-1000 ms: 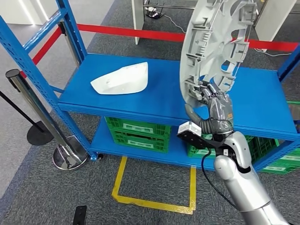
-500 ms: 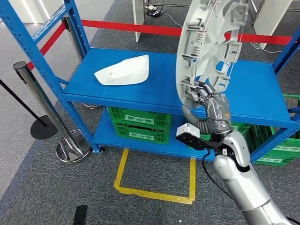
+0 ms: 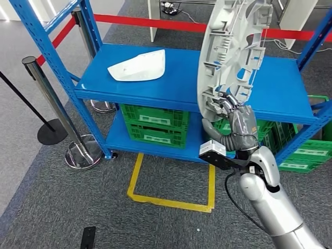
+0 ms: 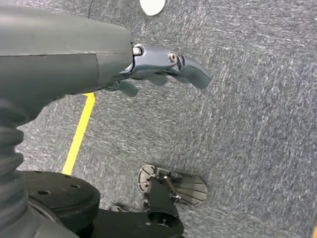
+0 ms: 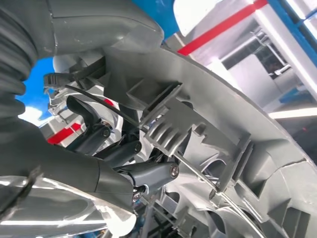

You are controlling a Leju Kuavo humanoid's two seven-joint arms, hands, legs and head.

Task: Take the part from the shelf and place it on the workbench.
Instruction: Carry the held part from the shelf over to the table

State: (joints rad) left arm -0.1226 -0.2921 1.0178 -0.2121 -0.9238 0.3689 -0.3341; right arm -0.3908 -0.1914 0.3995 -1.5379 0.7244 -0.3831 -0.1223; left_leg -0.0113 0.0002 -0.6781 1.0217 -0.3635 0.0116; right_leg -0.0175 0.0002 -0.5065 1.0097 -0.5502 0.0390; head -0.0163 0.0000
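Note:
My right hand (image 3: 236, 124) grips the lower rim of a large grey round wheel cover (image 3: 235, 49), held upright in front of the blue shelf (image 3: 180, 88). The cover's ribbed back side faces me. In the right wrist view the dark fingers (image 5: 149, 173) hook through the ribs of the wheel cover (image 5: 224, 148). A white curved part (image 3: 138, 66) lies on the shelf's upper level at the left. In the left wrist view my left hand (image 4: 164, 64) hangs over the grey carpet with its fingers loosely extended and nothing in them.
Green crates (image 3: 154, 122) stand on the shelf's lower level. A chrome post (image 3: 58, 114) with a round base and a black barrier base (image 3: 51, 131) stand at the left. Red barrier tape (image 3: 156, 23) runs behind the shelf. A yellow square outline (image 3: 172, 199) marks the carpet.
The whole view has shifted: the shelf now lies a little farther off and higher up in the view. My right hand keeps holding the wheel cover upright.

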